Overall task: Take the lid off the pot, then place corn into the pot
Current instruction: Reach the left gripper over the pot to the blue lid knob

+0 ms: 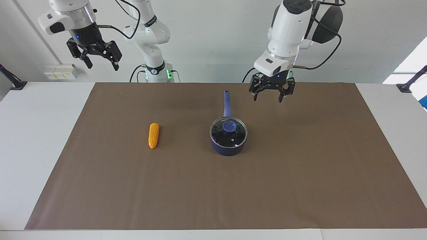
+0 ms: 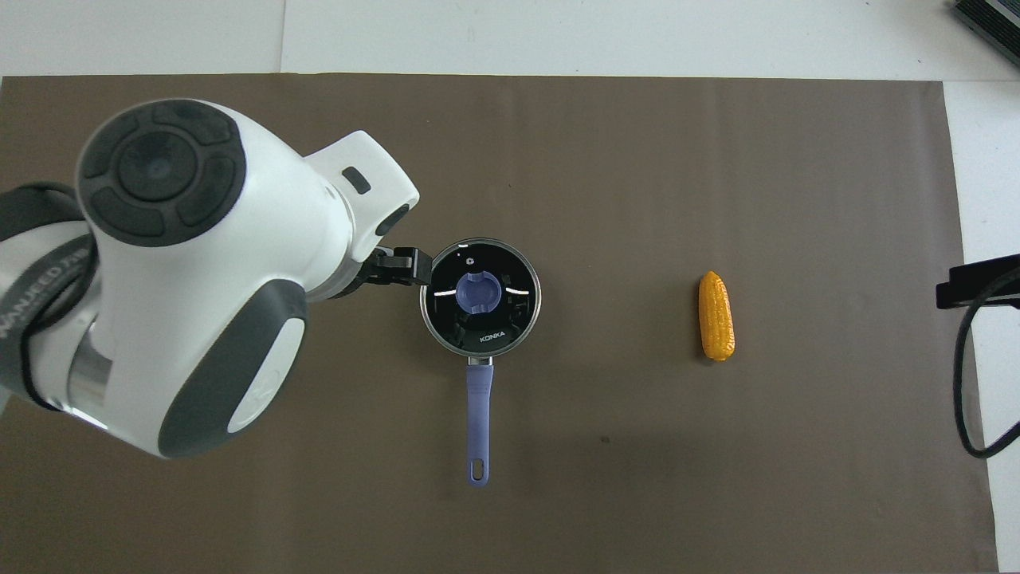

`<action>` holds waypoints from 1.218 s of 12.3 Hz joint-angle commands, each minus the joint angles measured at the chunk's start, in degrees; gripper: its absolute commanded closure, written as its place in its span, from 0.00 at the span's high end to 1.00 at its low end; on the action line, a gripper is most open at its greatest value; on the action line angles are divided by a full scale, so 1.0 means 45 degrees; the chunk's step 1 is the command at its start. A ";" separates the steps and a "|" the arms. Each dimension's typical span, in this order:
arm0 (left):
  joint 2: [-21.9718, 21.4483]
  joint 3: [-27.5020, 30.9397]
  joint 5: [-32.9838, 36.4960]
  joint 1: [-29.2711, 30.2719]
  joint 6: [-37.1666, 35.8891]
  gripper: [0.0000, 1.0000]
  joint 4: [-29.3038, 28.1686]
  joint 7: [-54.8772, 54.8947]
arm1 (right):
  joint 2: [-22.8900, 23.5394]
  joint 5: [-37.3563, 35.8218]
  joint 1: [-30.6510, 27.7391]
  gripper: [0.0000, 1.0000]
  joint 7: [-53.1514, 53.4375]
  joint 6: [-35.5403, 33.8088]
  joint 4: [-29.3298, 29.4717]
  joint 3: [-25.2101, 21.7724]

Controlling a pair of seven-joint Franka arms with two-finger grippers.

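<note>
Glass lid (image 1: 229, 131) on pot (image 1: 228, 147); left gripper (image 1: 272, 94) wide open, empty, needs centring over knob; right gripper (image 1: 94, 53) open, waiting; corn (image 1: 153, 135) untouched

This looks like a robot lab, not a home. Two white robot arms (image 1: 151, 36) stand bolted at the edge of a big white table (image 1: 33, 133). A plain brown mat (image 1: 233, 186) covers most of the table. Black cables (image 1: 405, 160) hang from the arms. The wall (image 1: 213, 40) is bare and grey, with a small socket box (image 1: 61, 71) on it.
</note>
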 commanded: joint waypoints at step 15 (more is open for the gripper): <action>0.2576 0.0195 0.0480 -0.1833 0.4037 1.00 -0.1486 -0.3483 | -0.0342 0.0081 -0.0109 1.00 0.0117 0.0224 -0.0437 0.0050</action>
